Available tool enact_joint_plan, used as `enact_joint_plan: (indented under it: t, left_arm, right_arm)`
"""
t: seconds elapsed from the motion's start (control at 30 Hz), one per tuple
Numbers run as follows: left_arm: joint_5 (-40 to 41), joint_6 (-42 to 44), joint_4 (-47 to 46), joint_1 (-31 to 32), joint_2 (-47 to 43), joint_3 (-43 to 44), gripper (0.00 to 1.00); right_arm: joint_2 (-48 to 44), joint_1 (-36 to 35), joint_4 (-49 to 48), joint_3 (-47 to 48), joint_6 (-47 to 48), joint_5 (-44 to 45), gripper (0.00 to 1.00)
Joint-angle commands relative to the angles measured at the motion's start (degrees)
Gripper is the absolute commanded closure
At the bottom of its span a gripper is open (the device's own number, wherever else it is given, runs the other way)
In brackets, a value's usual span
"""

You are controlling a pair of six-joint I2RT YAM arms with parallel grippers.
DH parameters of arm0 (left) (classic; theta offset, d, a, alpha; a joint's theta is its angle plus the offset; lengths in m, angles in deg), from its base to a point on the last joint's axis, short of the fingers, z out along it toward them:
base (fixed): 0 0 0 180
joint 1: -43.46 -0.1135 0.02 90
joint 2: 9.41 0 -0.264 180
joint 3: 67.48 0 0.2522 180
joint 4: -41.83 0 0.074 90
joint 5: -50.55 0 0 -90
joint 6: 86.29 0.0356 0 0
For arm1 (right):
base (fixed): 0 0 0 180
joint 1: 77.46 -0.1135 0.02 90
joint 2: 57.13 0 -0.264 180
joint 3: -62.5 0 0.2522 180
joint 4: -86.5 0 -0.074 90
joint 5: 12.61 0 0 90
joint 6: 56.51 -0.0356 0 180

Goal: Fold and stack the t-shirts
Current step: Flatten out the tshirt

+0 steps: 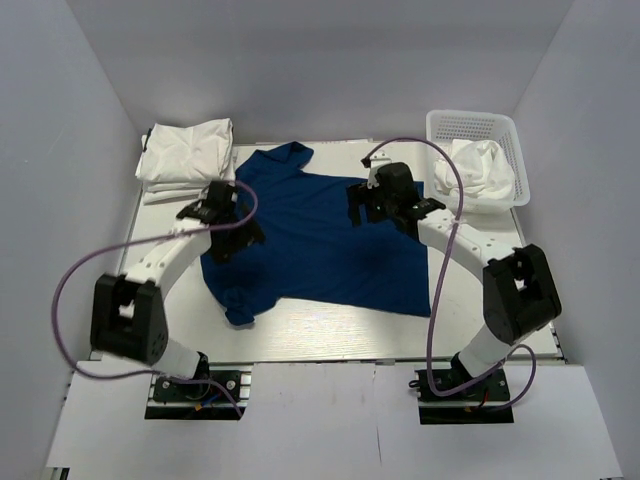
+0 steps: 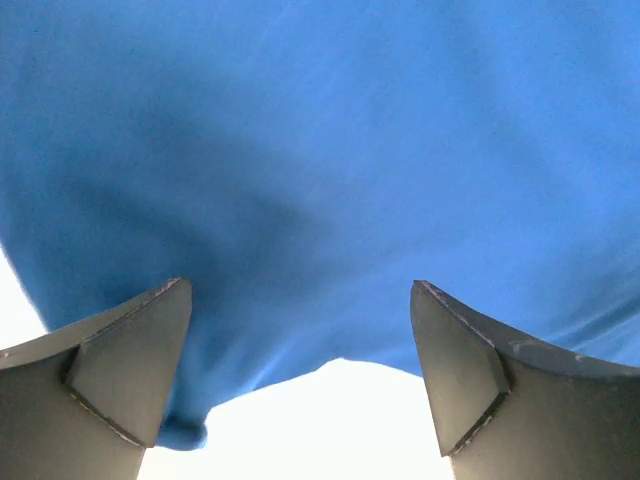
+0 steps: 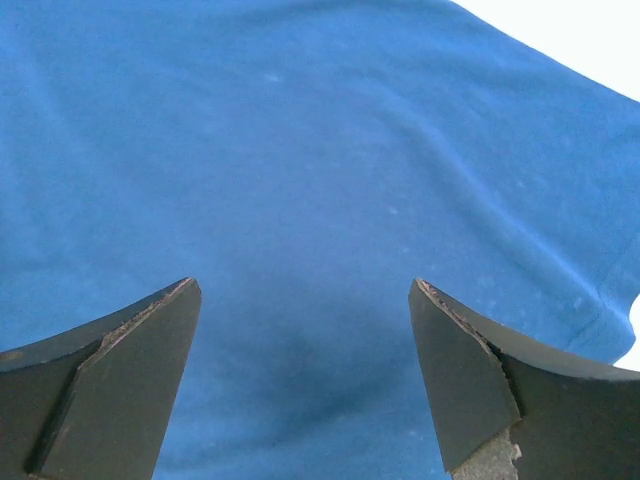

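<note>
The royal blue t-shirt (image 1: pixel 320 235) lies spread flat in the middle of the table, with no print showing. It fills the left wrist view (image 2: pixel 330 150) and the right wrist view (image 3: pixel 300 170). My left gripper (image 1: pixel 238 238) is open and empty, low over the shirt's left edge. My right gripper (image 1: pixel 362 212) is open and empty, well above the shirt's upper right part. Folded white t-shirts (image 1: pixel 188 155) lie stacked at the back left. Another white t-shirt (image 1: pixel 480 170) lies crumpled in the basket.
A white plastic mesh basket (image 1: pixel 470 125) stands at the back right corner. Grey walls close in the table on three sides. Bare white table (image 1: pixel 330 335) runs along the front between the shirt and the arm bases.
</note>
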Motion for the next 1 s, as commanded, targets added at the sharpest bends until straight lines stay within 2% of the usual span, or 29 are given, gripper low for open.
enact_joint_plan:
  t: [0.0,0.03,0.13,0.2,0.3,0.4,0.53,0.63,0.67,0.7,0.87,0.97]
  left_arm:
    - [0.3,-6.4,9.6,1.1,-8.8,-11.8,0.0]
    - [0.3,-7.2,11.1,1.1,-13.8,-13.9,0.0]
    - [0.3,-9.0,18.6,1.1,-19.5,-17.6,0.0]
    - [0.3,-9.5,21.0,1.1,-22.8,-19.7,0.0]
    - [-1.5,-10.0,21.5,1.1,-22.2,-21.8,0.0]
    - [-1.5,-10.0,17.1,1.1,-19.4,-22.5,0.03]
    - [-4.8,-7.9,10.4,1.1,-15.0,-23.1,0.21]
    - [-9.8,-5.0,7.8,1.6,-13.0,-22.0,0.67]
    - [-13.2,-3.8,6.1,1.6,-12.4,-20.9,0.9]
    - [-15.3,-1.6,5.5,1.6,-12.4,-20.2,1.0]
    - [-26.6,1.7,1.2,1.6,-11.0,-13.1,1.0]
    - [-27.6,2.3,-0.3,0.5,-7.4,-7.9,1.0]
  right_arm:
    - [2.5,2.0,-0.9,2.1,-4.2,2.5,0.1]
    - [2.8,2.4,-0.6,2.5,-4.5,3.4,0.1]
    - [4.3,3.8,-0.4,3.2,-5.2,2.7,0.1]
    - [5.0,5.2,-0.7,2.6,-5.4,-1.0,0.1]
    - [6.4,6.4,-1.7,2.2,-6.6,-5.0,0.1]
    - [6.6,7.3,-1.6,2.2,-7.0,-6.8,0.1]
    - [5.2,8.0,-2.3,0.7,-7.1,-6.3,0.1]
    - [4.3,8.6,-2.4,-0.5,-7.2,-5.6,0.1]
    - [4.4,8.6,-2.4,-0.5,-7.4,-5.4,0.1]
    - [4.4,8.8,-2.4,-0.5,-7.5,-5.5,0.1]
    - [4.6,9.3,-1.0,-0.7,-8.4,-5.8,0.1]
    - [5.0,9.6,-0.7,-0.4,-8.6,-7.0,0.1]
